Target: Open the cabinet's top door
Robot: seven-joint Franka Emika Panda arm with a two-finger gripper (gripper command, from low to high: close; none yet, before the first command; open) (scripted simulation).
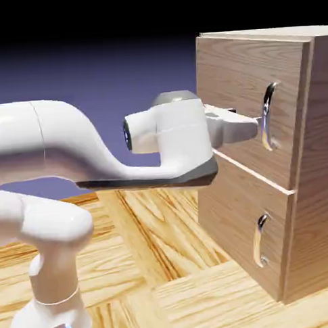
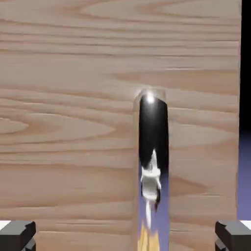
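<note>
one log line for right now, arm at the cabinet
gripper: open | top door handle: between fingertips, not gripped | top door: closed | bottom door: closed

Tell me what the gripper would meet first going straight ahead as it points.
Likely the top door's silver handle, lying between the open gripper's fingertips; it might pass between them, with the woodgrain door behind.

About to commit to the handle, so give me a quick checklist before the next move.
- Gripper open: ok, fingertips stand wide apart.
- Upper handle between the fingertips' lines: ok, though it sits nearer the right-hand tip in the hand view.
- Fingers around the handle: cannot tell, its lower part runs out of the hand view.
- Handle gripped: not ok, the jaws have not closed on it.
- Top door shut: ok, it looks flush.
- Lower handle clear of the arm: ok.
</note>
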